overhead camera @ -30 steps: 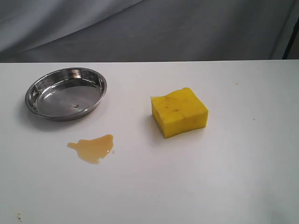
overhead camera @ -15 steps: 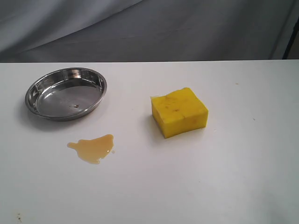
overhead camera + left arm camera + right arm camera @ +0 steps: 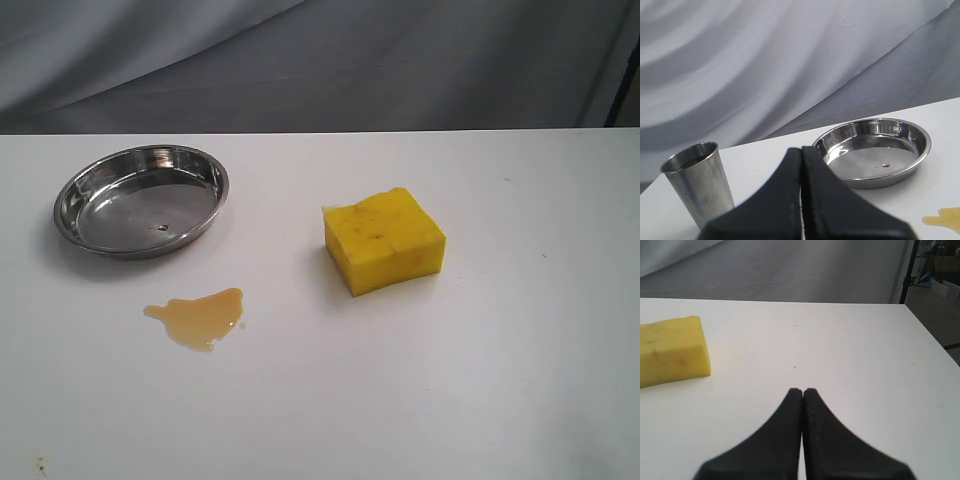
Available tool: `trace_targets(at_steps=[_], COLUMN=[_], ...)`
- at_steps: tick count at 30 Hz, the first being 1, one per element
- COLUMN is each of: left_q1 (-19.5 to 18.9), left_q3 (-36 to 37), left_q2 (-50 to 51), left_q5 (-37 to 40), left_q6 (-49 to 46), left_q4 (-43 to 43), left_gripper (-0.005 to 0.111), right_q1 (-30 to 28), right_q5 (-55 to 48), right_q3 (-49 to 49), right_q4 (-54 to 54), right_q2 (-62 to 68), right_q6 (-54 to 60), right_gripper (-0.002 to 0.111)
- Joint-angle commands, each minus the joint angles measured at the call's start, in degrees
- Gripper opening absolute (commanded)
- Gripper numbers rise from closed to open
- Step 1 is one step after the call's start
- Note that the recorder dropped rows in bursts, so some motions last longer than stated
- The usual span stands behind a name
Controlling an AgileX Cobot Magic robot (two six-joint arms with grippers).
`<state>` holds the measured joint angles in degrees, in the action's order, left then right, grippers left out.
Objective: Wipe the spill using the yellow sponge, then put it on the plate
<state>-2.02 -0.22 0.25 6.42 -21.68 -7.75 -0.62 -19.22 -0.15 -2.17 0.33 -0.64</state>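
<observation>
The yellow sponge [image 3: 384,240] lies on the white table right of centre, and its end shows in the right wrist view [image 3: 671,350]. An amber spill [image 3: 197,317] sits in front of the steel plate [image 3: 72,190] at the left; the plate [image 3: 920,155] and the spill's edge [image 3: 945,218] also show in the left wrist view. My left gripper [image 3: 801,149] is shut on nothing, short of the plate. My right gripper [image 3: 802,390] is shut on nothing, off to one side of the sponge. Neither gripper appears in the exterior view.
A steel cup [image 3: 699,182] stands upright on the table beside my left gripper, out of the exterior view. The table's far edge [image 3: 320,132] meets a grey cloth backdrop. A table corner and its side edge [image 3: 932,330] show in the right wrist view.
</observation>
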Motion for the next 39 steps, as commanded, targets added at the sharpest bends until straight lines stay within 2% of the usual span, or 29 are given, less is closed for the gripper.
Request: trace_targets(at_steps=[1, 11, 13, 16, 22, 25, 31, 36, 39], left_q1=[0.2, 0.2, 0.2, 0.2, 0.2, 0.2, 0.2, 0.2, 0.2], left_q3=[0.2, 0.2, 0.2, 0.2, 0.2, 0.2, 0.2, 0.2, 0.2], left_q2=[-0.2, -0.2, -0.2, -0.2, -0.2, -0.2, -0.2, -0.2, -0.2], left_q5=[-0.6, -0.6, -0.6, -0.6, -0.6, -0.6, -0.6, -0.6, -0.6], left_q6=[0.2, 0.2, 0.2, 0.2, 0.1, 0.1, 0.1, 0.1, 0.1], left_q4=[-0.1, -0.1, -0.1, -0.1, -0.1, -0.1, -0.1, -0.1, -0.1], left_gripper=[0.000, 0.000, 0.000, 0.000, 0.000, 0.000, 0.000, 0.000, 0.000], right_q1=[0.1, 0.1, 0.1, 0.1, 0.1, 0.1, 0.1, 0.1, 0.1], right_q5=[0.1, 0.8, 5.2, 14.1, 26.6, 29.3, 33.5, 39.7, 38.7], right_q3=[0.2, 0.2, 0.2, 0.2, 0.2, 0.2, 0.2, 0.2, -0.1], right_q4=[0.2, -0.6, 0.2, 7.6, 7.6, 7.6, 10.7, 10.6, 6.9], right_q2=[-0.3, -0.3, -0.3, -0.3, -0.3, -0.3, -0.3, -0.3, -0.3], right_q6=[0.2, 0.2, 0.0, 0.0, 0.2, -0.7, -15.3, -16.4, -16.4], right_gripper=[0.000, 0.000, 0.000, 0.000, 0.000, 0.000, 0.000, 0.000, 0.000])
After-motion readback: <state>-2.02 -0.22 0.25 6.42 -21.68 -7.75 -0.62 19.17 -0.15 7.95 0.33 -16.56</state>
